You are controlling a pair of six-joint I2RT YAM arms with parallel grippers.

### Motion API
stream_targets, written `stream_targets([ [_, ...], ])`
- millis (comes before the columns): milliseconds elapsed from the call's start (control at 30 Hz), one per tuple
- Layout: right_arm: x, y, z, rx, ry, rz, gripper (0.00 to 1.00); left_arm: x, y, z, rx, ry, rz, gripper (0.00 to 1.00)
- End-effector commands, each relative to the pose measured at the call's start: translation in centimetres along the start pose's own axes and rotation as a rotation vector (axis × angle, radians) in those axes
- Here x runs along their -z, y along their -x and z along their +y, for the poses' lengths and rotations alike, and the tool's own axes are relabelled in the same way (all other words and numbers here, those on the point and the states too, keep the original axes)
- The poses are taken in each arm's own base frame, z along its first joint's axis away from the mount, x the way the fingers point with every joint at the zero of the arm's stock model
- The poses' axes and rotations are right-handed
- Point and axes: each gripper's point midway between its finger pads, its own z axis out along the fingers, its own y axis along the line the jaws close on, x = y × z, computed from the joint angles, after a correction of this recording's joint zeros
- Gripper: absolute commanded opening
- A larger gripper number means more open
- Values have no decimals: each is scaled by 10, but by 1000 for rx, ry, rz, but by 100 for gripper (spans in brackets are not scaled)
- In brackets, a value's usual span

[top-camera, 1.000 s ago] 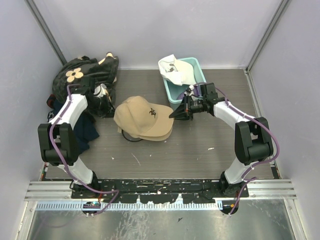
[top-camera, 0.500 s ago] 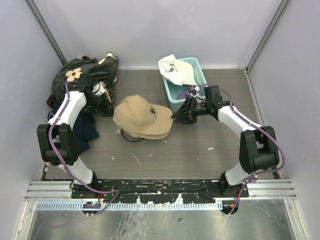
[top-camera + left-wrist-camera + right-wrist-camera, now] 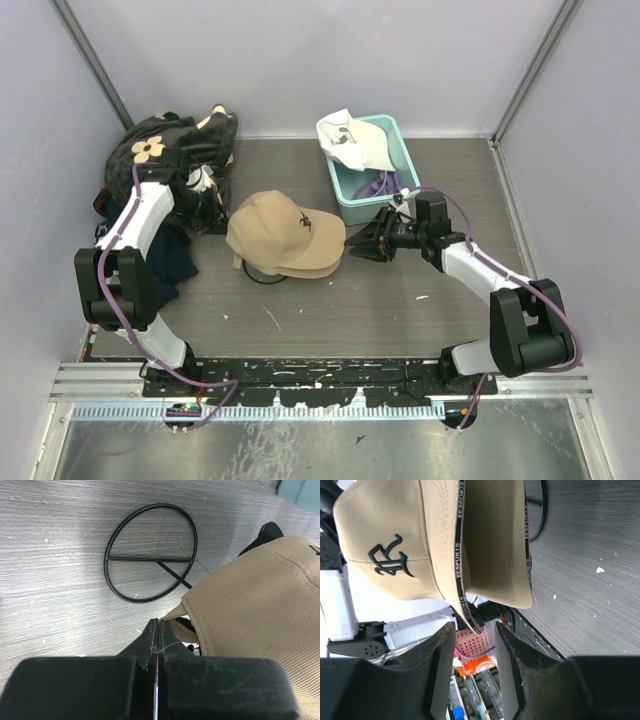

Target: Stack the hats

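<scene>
The tan hat (image 3: 283,232) lies in the middle of the table with its brim toward the right. In the right wrist view its logo and curved brim (image 3: 440,535) fill the top. My right gripper (image 3: 362,244) stands open just off the brim's tip, and nothing is between its fingers (image 3: 442,655). The white hat (image 3: 352,140) rests on the rim of the teal bin (image 3: 343,203). The purple hat (image 3: 379,185) lies inside the bin. My left gripper (image 3: 157,626) is shut at the tan hat's back edge (image 3: 250,600), beside its strap. A black bit (image 3: 269,531) shows past the tan hat.
A black wire ring (image 3: 150,560) lies flat on the table at the tan hat's near left side. Black fabric with tan flowers (image 3: 160,145) is heaped at the back left. Dark navy clothing (image 3: 178,262) lies beside the left arm.
My right gripper has opened and drawn back to the right, off the tan hat's brim. The hat has settled slightly to the left. The left gripper has stayed shut in place.
</scene>
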Motion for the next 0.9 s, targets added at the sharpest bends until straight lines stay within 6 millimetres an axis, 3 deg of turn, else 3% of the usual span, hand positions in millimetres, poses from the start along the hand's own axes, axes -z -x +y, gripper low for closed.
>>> stream_targets([
  [0,3,11,32,82,107,-97,43,4,-3,1,-14,19,9,0],
  [267,-14,1,35,79,118,-77,42,1,-5,1,-10,15,11,0],
  [400,-19,-7,28,64,108,-61,7,-2,-8,3,-3,18,17,0],
  [467,-16,-12,22,65,92,-64,1,-6,-10,6,3,24,22,0],
  [867,-6,-12,-45,157,-150,-100,1,-31,-34,33,42,74,86,0],
])
